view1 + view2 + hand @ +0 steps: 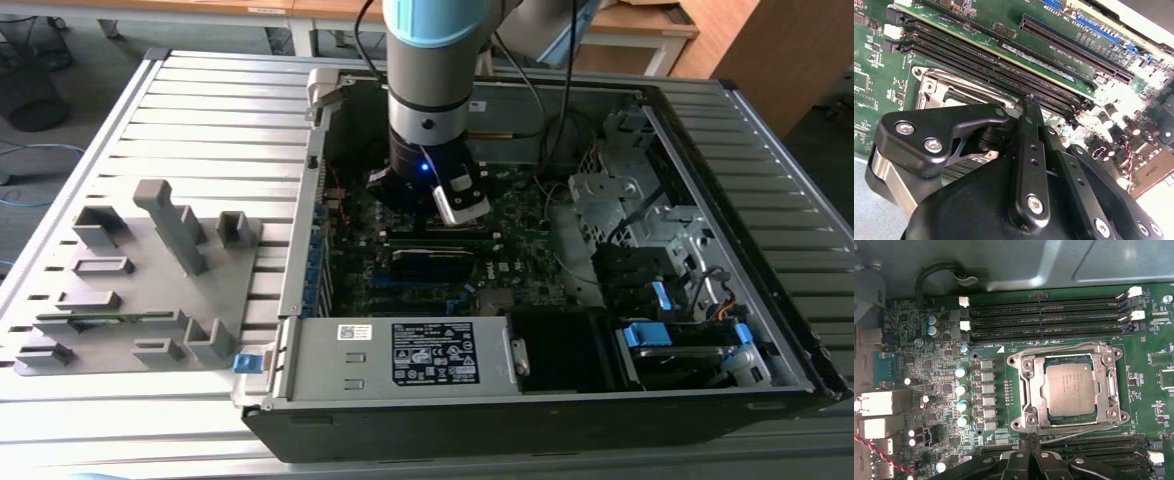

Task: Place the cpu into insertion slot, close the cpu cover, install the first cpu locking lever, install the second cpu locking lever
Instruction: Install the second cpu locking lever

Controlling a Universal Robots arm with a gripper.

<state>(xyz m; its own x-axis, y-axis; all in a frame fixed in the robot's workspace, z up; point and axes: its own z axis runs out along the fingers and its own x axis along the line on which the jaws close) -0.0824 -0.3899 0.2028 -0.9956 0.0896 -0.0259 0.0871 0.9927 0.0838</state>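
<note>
Now gripper [1028,439] clenched, empty, beside cpu cover [1070,385]; cpu [1073,385] seated.

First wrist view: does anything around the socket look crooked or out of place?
Nothing stands out. The cpu lies flat and square in the insertion slot, the cpu cover frames it evenly, and the memory slots alongside look intact. The pincer sits at the socket's edge.

Insertion slot [941,92] almost fully visible.
</note>
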